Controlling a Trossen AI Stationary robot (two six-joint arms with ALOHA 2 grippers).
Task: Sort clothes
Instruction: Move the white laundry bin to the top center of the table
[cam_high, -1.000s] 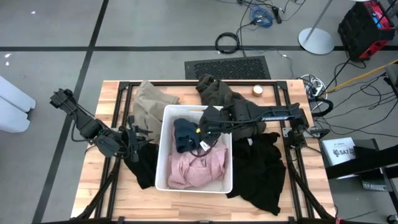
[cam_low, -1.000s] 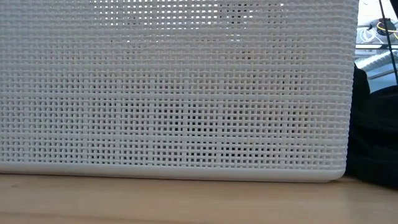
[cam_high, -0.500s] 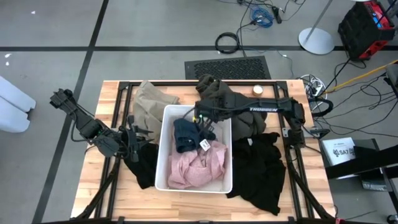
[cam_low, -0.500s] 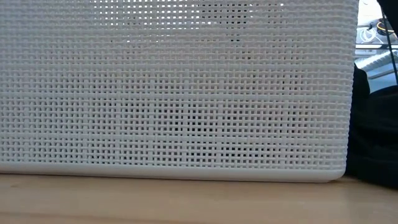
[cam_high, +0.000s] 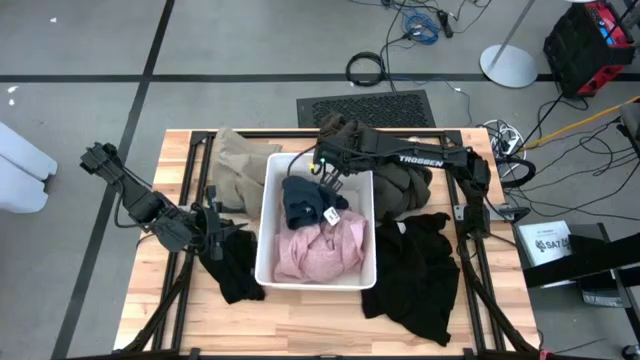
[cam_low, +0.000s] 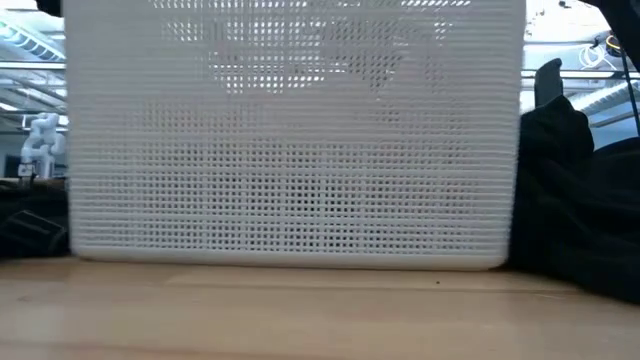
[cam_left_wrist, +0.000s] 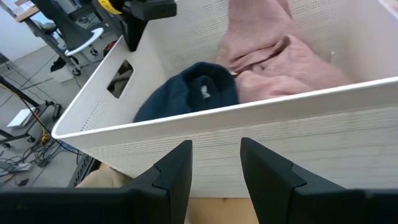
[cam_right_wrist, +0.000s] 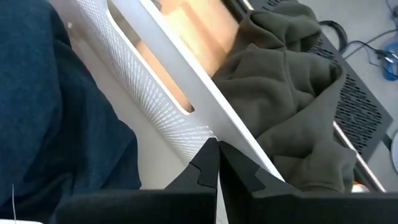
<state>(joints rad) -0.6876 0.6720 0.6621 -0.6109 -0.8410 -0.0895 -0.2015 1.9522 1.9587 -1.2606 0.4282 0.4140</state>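
Observation:
The white bin (cam_high: 268, 262) stands mid-table and holds a pink garment (cam_high: 318, 250) and a dark teal one (cam_high: 300, 200). Around it on the table lie a tan garment (cam_high: 232, 165), an olive one (cam_high: 385, 165), and black ones at the right (cam_high: 425, 270) and left (cam_high: 235, 268). My right gripper (cam_high: 325, 172) is shut at the bin's far wall, above the teal garment (cam_right_wrist: 56, 112). My left gripper (cam_high: 215, 232) stands open and holds nothing, just outside the bin's left wall (cam_left_wrist: 280, 130). The low view shows the bin's near wall (cam_low: 290, 140). My right gripper's shut fingertips (cam_right_wrist: 208, 155) press on the inner side of the bin's far wall, just under its rim (cam_right_wrist: 233, 140) and beside the handle slot (cam_right_wrist: 165, 93). The fingers slant down from the table's right side. The bin stands flat on the table.
A small round object (cam_high: 414, 144) lies near the far right corner. Black frame rails (cam_high: 470, 250) run along both sides of the table. The black pile (cam_low: 580, 200) rises right of the bin. Bare wood shows along the near edge (cam_high: 300, 325).
My right gripper has gone toward the table's far edge, over the teal garment to the bin's far wall. In the last half second the bin has slid toward the far edge with it. In the low view the bin now stands farther off.

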